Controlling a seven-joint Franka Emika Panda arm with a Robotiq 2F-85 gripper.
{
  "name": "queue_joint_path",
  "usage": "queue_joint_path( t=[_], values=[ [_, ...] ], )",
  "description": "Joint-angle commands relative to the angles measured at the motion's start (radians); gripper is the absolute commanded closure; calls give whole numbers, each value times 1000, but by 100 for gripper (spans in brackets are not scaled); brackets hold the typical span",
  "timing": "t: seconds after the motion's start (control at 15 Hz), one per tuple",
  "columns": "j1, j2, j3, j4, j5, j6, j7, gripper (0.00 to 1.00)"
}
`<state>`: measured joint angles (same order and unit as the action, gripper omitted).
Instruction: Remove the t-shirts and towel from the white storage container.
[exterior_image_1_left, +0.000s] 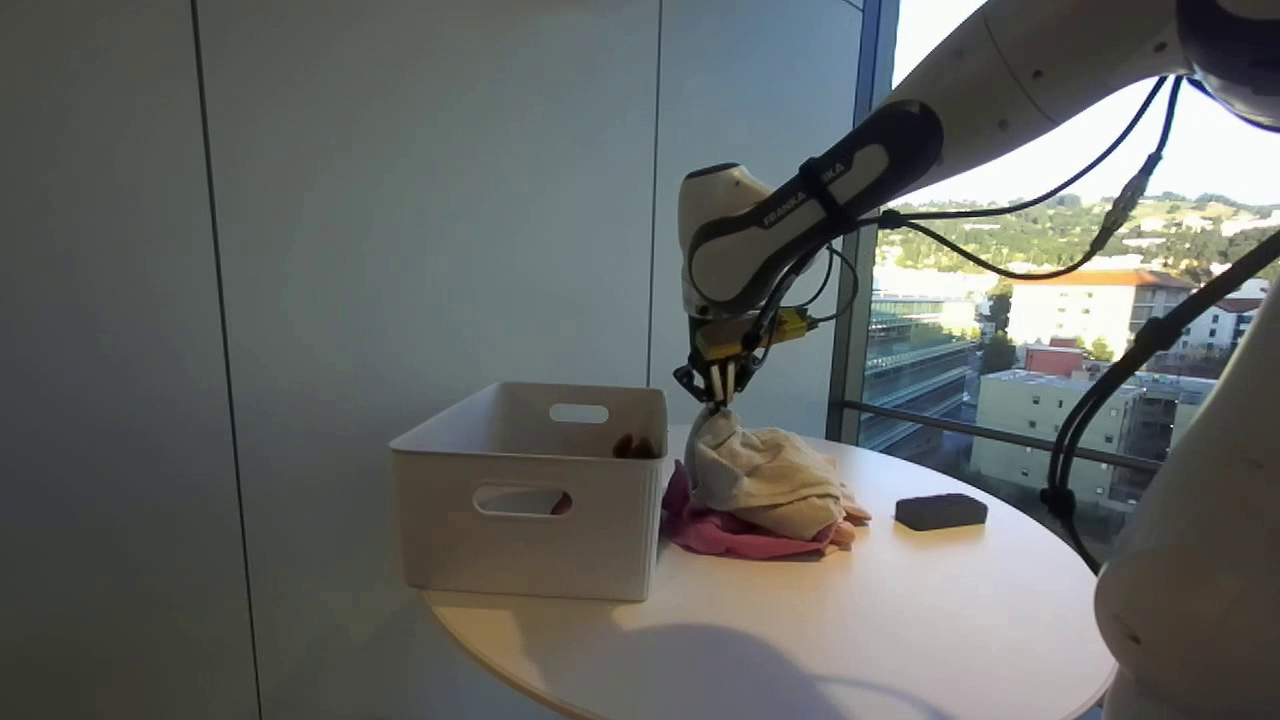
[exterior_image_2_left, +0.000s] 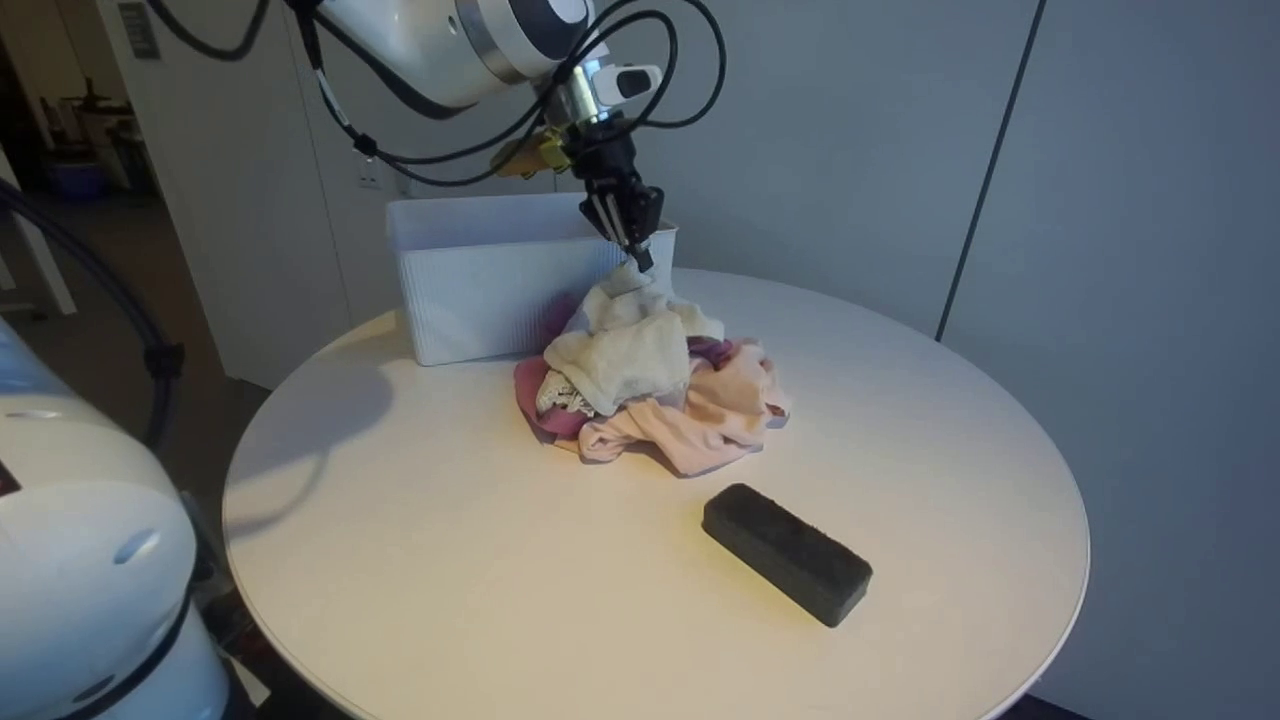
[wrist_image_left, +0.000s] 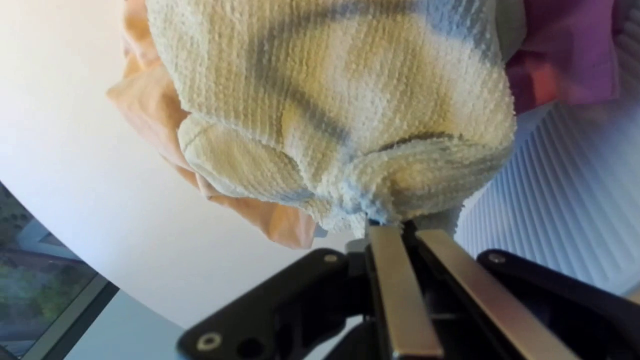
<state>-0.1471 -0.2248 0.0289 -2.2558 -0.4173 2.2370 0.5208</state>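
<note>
Gripper (wrist_image_left: 392, 226) just opening, aimed downward, a bunched fold of cream towel (wrist_image_left: 345, 90) caught in its bite! The rest of that knobbly towel slumps outside the white storage container (exterior_image_1_left: 530, 560), draped over a peach garment (exterior_image_2_left: 715, 405) that pokes out on one side and a magenta garment (exterior_image_1_left: 735, 538) spread beneath on the container's side. So setting the towel down looks like the step in hand, and the unloading seems nearly done. Next move? Let go cleanly, then rise straight up, so no loose weave comes along.

Hard by that magenta garment, the container sits upright at the edge of the round table (exterior_image_2_left: 450, 600), one bottom corner seeming to reach the rim. Its tall wall is the obstacle here; any sideways swing risks a knock, perhaps even a tumble off that edge. A dark brown patch (exterior_image_1_left: 622, 447) shows inside, too little to name, so a look in there may be called for. Over by the peach garment, near but not touching, lies a black block (exterior_image_2_left: 787, 555), perhaps a board eraser, and likely no hindrance.
</note>
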Motion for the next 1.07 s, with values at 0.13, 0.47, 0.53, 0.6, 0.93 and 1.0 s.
queue_joint_path(
  t=[0.13,0.47,0.53,0.6,0.93,1.0],
  values=[
    [17,-38,27,77,-24,-41,107,39],
    [50,-198,84,133,5,-137,111,5],
    [69,-240,89,134,34,-147,78,2],
    [79,-270,99,145,49,-168,68,0],
    [76,-309,124,143,69,-186,68,0],
    [76,-311,123,141,70,-186,66,0]
  ],
)
